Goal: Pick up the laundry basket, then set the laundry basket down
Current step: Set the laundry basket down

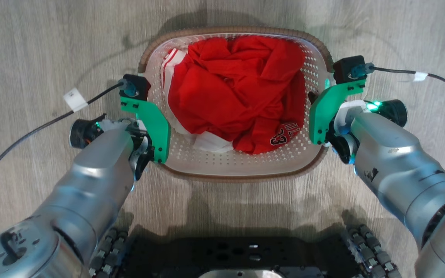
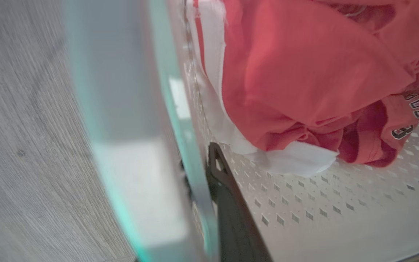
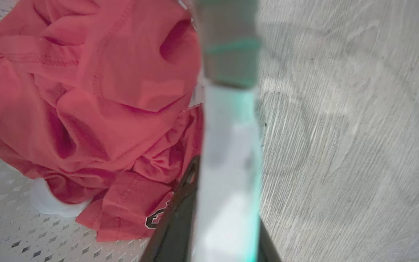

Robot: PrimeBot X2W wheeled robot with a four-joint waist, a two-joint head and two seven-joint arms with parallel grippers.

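Left tool: clamped on laundry basket side, 9 o'clock. Right tool: clamped likewise, 3 o'clock. Basket: 12 o'clock of robot, over floor, holding red clothing. Step: set-down, grips still closed. Next: open both tools.

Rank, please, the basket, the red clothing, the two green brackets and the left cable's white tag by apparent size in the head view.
1. basket
2. red clothing, lying inside it
3. left bracket and right bracket: they look alike, so unranked
4. white tag, smallest
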